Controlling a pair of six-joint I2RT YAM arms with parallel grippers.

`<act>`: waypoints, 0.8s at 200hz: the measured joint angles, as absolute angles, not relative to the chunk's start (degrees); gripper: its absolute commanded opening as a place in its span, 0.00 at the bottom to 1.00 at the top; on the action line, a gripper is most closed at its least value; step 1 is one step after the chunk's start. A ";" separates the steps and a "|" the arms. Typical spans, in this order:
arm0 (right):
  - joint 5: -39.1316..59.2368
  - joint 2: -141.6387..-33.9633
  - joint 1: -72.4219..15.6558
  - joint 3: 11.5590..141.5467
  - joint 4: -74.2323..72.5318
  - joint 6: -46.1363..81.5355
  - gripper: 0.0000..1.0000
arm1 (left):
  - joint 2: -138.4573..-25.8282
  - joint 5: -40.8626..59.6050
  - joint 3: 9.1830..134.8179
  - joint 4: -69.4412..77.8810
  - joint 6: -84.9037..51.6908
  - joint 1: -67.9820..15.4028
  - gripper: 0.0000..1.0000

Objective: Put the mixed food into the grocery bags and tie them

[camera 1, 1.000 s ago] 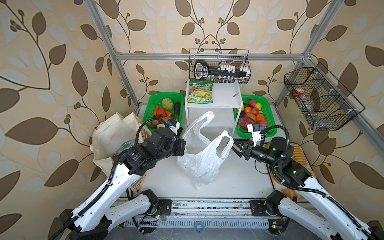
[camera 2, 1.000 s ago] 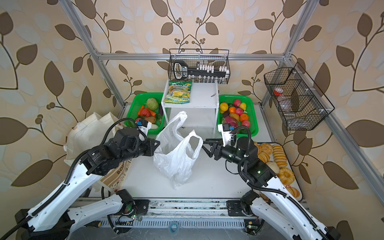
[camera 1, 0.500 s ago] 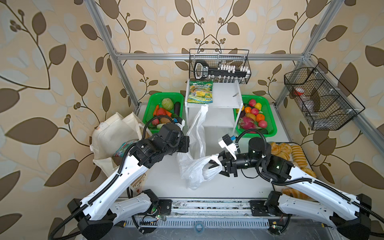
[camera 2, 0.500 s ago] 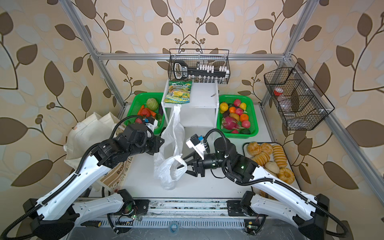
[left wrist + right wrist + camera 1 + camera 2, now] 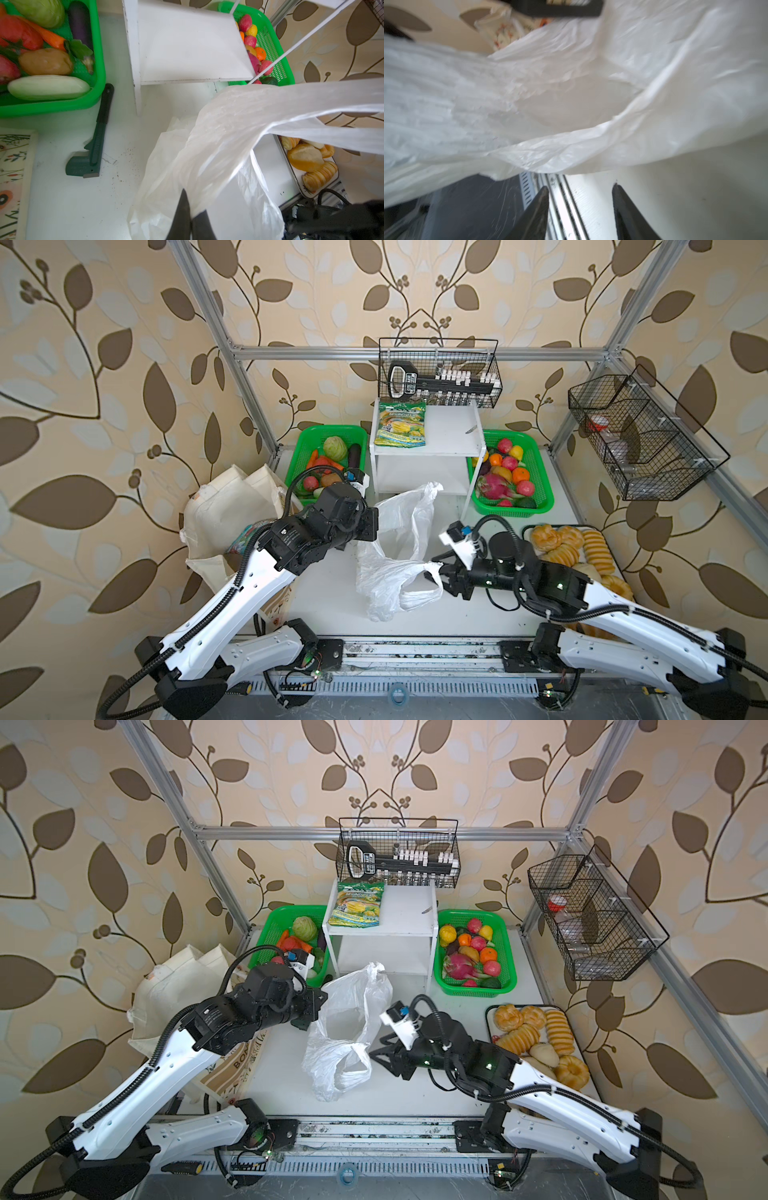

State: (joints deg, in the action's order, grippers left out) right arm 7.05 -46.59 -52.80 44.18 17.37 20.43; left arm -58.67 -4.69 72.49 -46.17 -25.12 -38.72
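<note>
The white plastic bag stands crumpled at the middle of the bench, just in front of the white shelf, with its mouth facing upward. The left fingers are clenched together on a fold of the bag's film at its left side. The right fingers are spread apart with nothing between them; a handle loop of the bag lies just ahead of their tips. The canvas tote slumps at the left edge of the bench. The dragon fruit lies in the green basket to the right of the shelf, apart from both bags.
</note>
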 measured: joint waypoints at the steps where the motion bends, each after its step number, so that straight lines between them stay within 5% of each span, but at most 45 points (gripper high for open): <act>1: 6.85 -46.30 -52.47 44.07 17.41 20.64 0.52 | -58.57 -4.80 72.53 -46.17 -25.10 -38.72 0.00; 56: 12.97 -40.12 -24.60 36.01 17.08 37.32 0.58 | -51.92 -8.23 76.12 -47.05 -23.62 -38.70 0.00; 120: 18.57 -44.56 -19.77 33.12 15.16 45.76 0.59 | -58.08 -4.34 74.96 -49.54 -25.82 -38.70 0.00; 160: 21.39 -47.44 -25.78 33.12 11.88 46.63 0.62 | -61.36 -0.56 68.01 -46.61 -31.07 -38.72 0.00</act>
